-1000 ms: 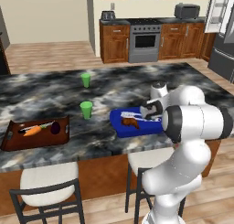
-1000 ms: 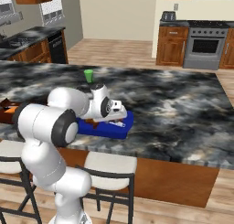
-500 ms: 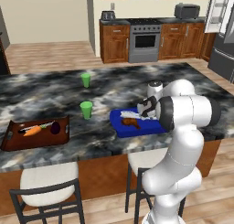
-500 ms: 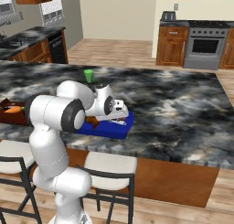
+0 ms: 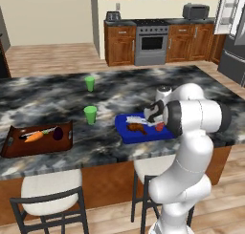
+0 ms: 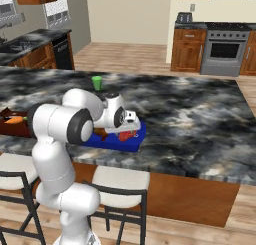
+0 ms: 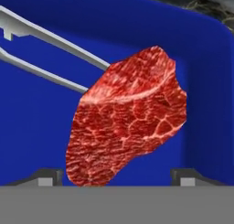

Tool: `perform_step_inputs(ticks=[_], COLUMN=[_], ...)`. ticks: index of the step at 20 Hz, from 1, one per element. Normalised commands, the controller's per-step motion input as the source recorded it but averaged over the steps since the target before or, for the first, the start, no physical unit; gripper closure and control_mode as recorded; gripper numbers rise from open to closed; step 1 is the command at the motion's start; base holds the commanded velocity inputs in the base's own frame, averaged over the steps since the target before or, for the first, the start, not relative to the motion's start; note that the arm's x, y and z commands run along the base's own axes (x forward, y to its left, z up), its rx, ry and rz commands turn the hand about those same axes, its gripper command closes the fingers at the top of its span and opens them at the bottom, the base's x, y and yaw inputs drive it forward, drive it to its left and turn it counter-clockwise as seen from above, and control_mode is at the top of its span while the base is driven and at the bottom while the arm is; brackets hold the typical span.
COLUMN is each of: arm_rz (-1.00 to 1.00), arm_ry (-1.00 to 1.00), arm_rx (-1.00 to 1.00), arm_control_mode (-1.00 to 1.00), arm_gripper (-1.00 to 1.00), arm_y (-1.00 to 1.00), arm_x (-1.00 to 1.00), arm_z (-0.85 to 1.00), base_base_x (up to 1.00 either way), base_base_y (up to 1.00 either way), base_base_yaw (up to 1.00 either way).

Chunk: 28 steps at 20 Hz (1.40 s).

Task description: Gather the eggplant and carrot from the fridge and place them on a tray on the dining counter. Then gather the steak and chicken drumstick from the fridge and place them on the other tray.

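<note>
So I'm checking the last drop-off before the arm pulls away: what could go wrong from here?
The red marbled steak sits between the open gripper's fingertips, so lifting carelessly could drag it. It also lies close to the bright blue tray's raised wall, so a nudge might push it up onto the rim. The golden-brown chicken drumstick lies close beside the hand and could get knocked.

This is a home kitchen — a long island with a black-and-grey marbled stone top [image 5: 119, 92] and brown wood base stands on a light wood plank floor [image 5: 52, 54], with white-cushioned dark metal stools [image 5: 50, 190] drawn up along its near side. Behind it run reddish-brown wooden cabinets [image 5: 182, 42] around a stainless steel oven range [image 5: 151, 46] — a dark toaster [image 5: 195, 11] on the countertop and a tall grey fridge [image 5: 234, 47] at the right.
</note>
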Motion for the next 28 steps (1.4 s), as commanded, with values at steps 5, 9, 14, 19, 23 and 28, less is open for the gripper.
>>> perform_step_inputs(ticks=[5, 9, 14, 19, 23, 28], arm_rz=[-0.02, -0.02, -0.01, 0.0, 0.0, 0.0], arm_ry=[-0.01, -0.07, -0.09, -0.1, -0.1, -0.08], arm_rx=[0.0, 0.0, 0.02, 0.04, 0.01, 0.0], arm_control_mode=[-1.0, -1.0, -1.0, -1.0, -1.0, -1.0], arm_gripper=[-1.0, -1.0, -1.0, -1.0, -1.0, -1.0], arm_y=[0.0, 0.0, 0.0, 0.0, 0.07, 0.34], arm_x=[-0.13, -0.42, -0.74, -0.93, -0.94, -0.79], arm_z=[0.3, 0.38, 0.39, 0.4, 0.42, 0.52], base_base_x=[0.0, 0.0, 0.0, 0.0, 0.0, 0.0], base_base_y=[0.0, 0.0, 0.0, 0.0, 0.0, 0.0], base_base_yaw=[0.0, 0.0, 0.0, 0.0, 0.0, 0.0])
